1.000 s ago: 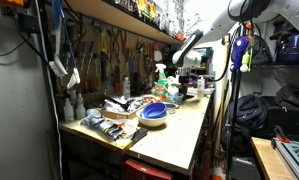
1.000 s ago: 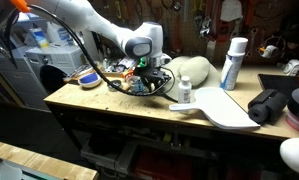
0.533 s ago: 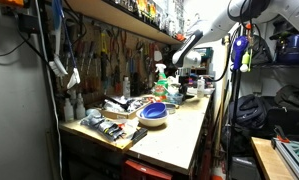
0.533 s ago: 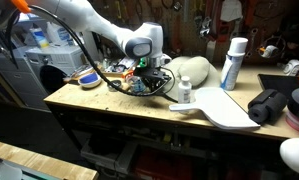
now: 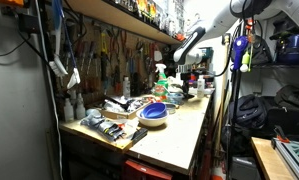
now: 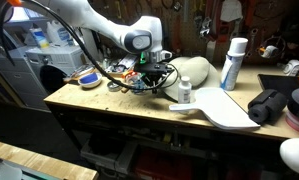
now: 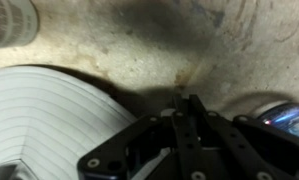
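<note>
My gripper (image 7: 185, 104) is nearly shut, with a small gap between its two dark fingers. It hangs just above the beige workbench top (image 7: 139, 50). A white ribbed round object (image 7: 44, 120) lies close to its left in the wrist view. In both exterior views the gripper (image 6: 152, 72) (image 5: 184, 68) is over the bench top, beside a white dome-shaped object (image 6: 192, 72).
A small white bottle (image 6: 185, 92), a white board (image 6: 221, 108), a white and blue spray can (image 6: 232, 62) and a black item (image 6: 272, 105) share the bench. A blue bowl (image 5: 155, 112), a green spray bottle (image 5: 160, 75) and hand tools (image 5: 107, 125) lie along it.
The arm's wrist has risen a little and shifted slightly sideways over the bench top. The gripper has closed further. Nothing else has moved.
</note>
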Action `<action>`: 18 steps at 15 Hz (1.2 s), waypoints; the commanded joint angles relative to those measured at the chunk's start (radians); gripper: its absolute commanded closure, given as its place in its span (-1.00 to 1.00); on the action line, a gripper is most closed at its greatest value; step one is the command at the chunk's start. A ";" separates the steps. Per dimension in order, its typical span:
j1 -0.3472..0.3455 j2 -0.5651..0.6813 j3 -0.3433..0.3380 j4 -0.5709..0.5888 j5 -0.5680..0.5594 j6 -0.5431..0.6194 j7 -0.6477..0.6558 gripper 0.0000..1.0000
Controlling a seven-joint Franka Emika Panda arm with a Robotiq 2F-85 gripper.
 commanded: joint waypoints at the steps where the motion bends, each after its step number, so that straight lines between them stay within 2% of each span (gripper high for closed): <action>1: 0.018 -0.148 -0.050 -0.104 -0.143 -0.118 -0.098 0.80; 5: 0.039 -0.265 -0.087 -0.175 -0.277 -0.215 -0.228 0.79; 8: 0.038 -0.359 -0.072 -0.244 -0.243 -0.214 -0.402 0.79; 10: 0.075 -0.412 -0.076 -0.305 -0.264 -0.166 -0.445 0.80; 13: 0.156 -0.475 -0.090 -0.369 -0.452 -0.153 -0.391 0.80; 18: 0.276 -0.598 -0.059 -0.520 -0.745 -0.037 -0.187 0.80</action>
